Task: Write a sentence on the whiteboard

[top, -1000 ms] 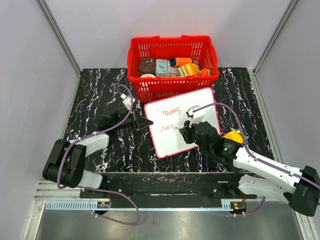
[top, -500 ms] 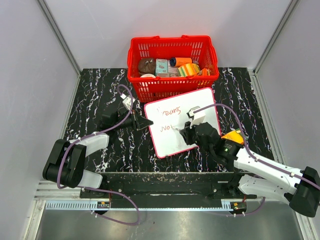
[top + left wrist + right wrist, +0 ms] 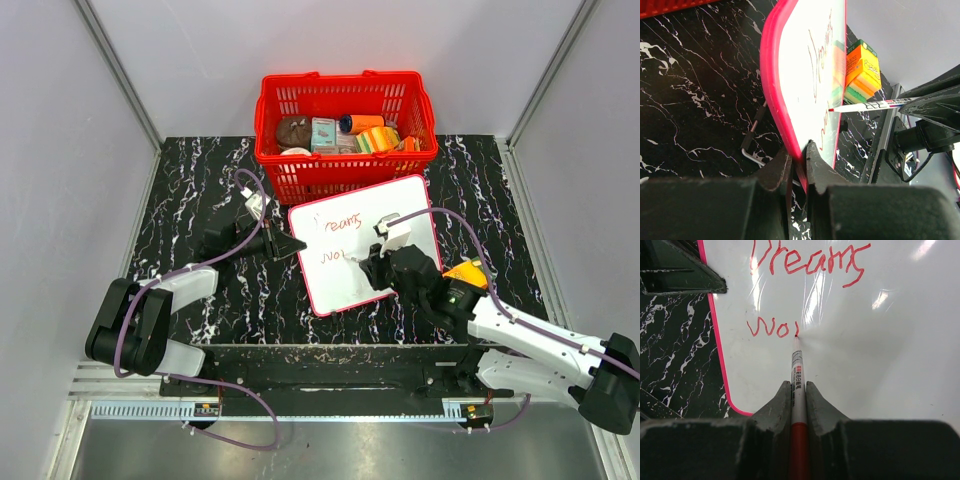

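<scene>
The whiteboard (image 3: 410, 205), white with a pink-red rim, lies tilted on the black marble table in front of the basket. My left gripper (image 3: 297, 244) is shut on its left rim; the left wrist view shows the fingers (image 3: 782, 162) pinching the rim of the whiteboard (image 3: 805, 75). My right gripper (image 3: 365, 265) is shut on a red-and-white marker (image 3: 798, 375). The marker's tip touches the whiteboard (image 3: 880, 350). The sentence (image 3: 810, 260) reads "Dreams" above "Wo" and a short stroke. It also shows in the top view (image 3: 340, 223).
A red basket (image 3: 345, 80) with several packets stands just behind the board. An orange box (image 3: 466, 270) sits by the board's right edge and also shows in the left wrist view (image 3: 862, 65). A bent metal rod shows under the board's left side.
The marker tip has shifted a little to the right along the second line, adding a short stroke after "Wo". The left arm and the board have not moved.
</scene>
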